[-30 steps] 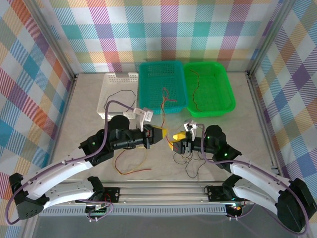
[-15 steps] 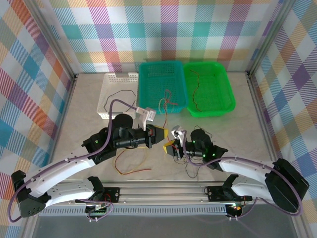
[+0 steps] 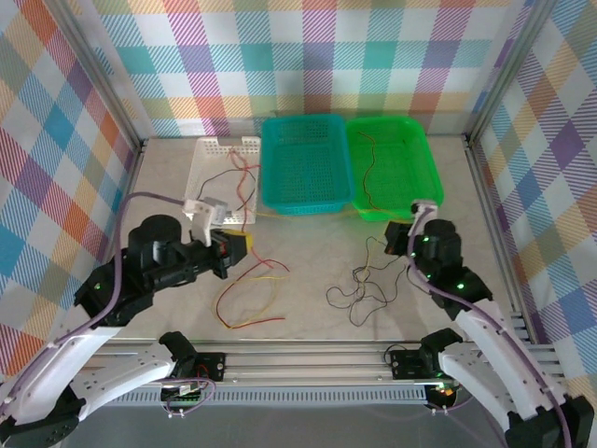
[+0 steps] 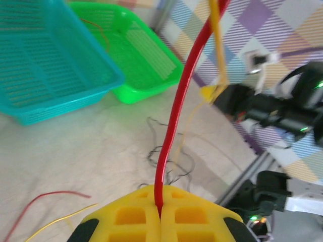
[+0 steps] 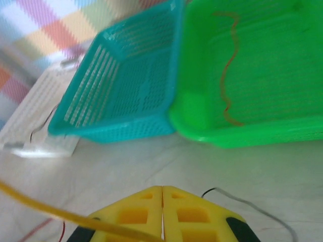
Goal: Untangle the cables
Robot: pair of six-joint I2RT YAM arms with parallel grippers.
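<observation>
Pinching red cable (image 4: 176, 101), left claw (image 4: 160, 206) closed

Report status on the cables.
Left gripper shut on red cable. Right gripper shut on yellow cable. Black cable bunched on table between arms.

Right gripper (image 5: 162, 194) pinches a yellow cable (image 5: 60, 214).
Teal basket (image 5: 126, 128) beyond it; green basket (image 5: 202, 126) touching teal's right, holding a brown cable (image 5: 228, 65).

You face three baskets side by side at the table's (image 3: 308, 280) far end: left basket (image 3: 210, 163), middle basket (image 3: 303, 168), right basket (image 3: 406, 173). Tangled cables (image 3: 359, 289) lie nearer you, before the right basket.
</observation>
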